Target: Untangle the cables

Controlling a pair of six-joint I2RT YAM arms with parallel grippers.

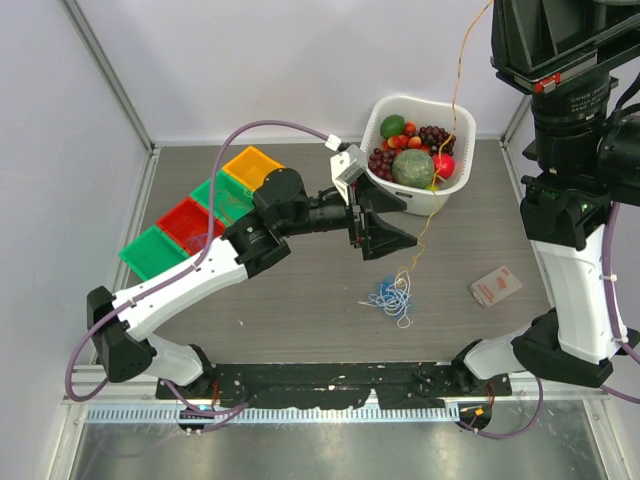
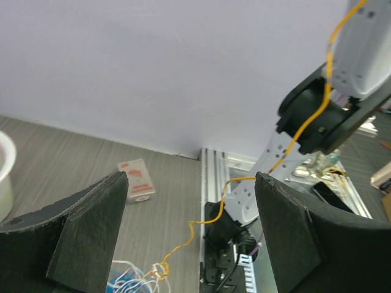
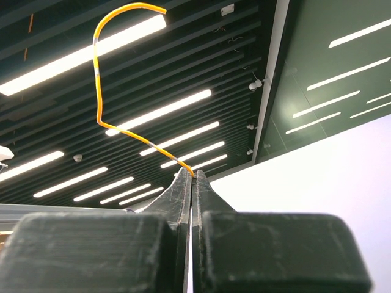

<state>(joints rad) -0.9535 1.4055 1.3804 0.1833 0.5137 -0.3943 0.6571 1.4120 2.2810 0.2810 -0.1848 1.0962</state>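
The cables (image 1: 392, 297) lie as a small blue and white bunch on the table, in front of the left gripper. A yellow-orange cable (image 1: 452, 110) runs from the bunch up to the top right, stretched in the air. My left gripper (image 1: 385, 232) is open and empty, hovering just behind the bunch. In the left wrist view the yellow-orange cable (image 2: 211, 220) passes between the wide-open fingers (image 2: 85, 232), and the bunch (image 2: 131, 278) shows at the bottom edge. My right gripper (image 3: 194, 178) is raised high, pointing at the ceiling, shut on the yellow-orange cable (image 3: 101, 73) near its end.
A white basket (image 1: 425, 200) of fruit stands at the back right, close behind the left gripper. Red, green and yellow bins (image 1: 200, 215) line the left side. A small red-and-white packet (image 1: 495, 286) lies right of the bunch; it also shows in the left wrist view (image 2: 137, 180).
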